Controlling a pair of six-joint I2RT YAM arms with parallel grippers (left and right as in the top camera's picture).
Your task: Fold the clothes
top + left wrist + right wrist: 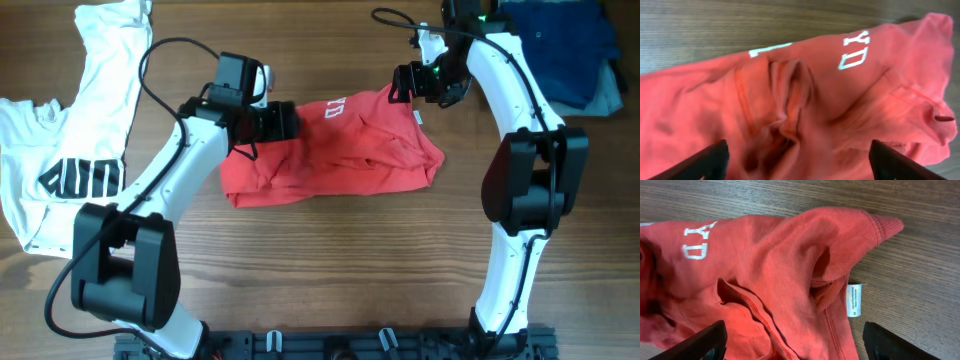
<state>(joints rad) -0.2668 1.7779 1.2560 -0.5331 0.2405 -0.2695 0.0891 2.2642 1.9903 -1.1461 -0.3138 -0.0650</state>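
The red T-shirt (340, 150) lies bunched in a rough rectangle at mid-table, white lettering (333, 108) showing on its far edge. My left gripper (285, 122) hovers over the shirt's upper left part. In the left wrist view the left gripper (797, 150) is open, its fingers wide apart above creased red cloth (805, 100), gripping nothing. My right gripper (405, 85) is at the shirt's upper right corner. The right wrist view shows the right gripper (794, 330) open over a red fold (780, 265) and a white label (854, 300).
A white T-shirt with black print (70, 130) is spread out at the far left. Dark blue folded garments (560, 45) sit at the back right on a lighter one (605, 95). A black rail (340, 345) runs along the wooden table's front edge.
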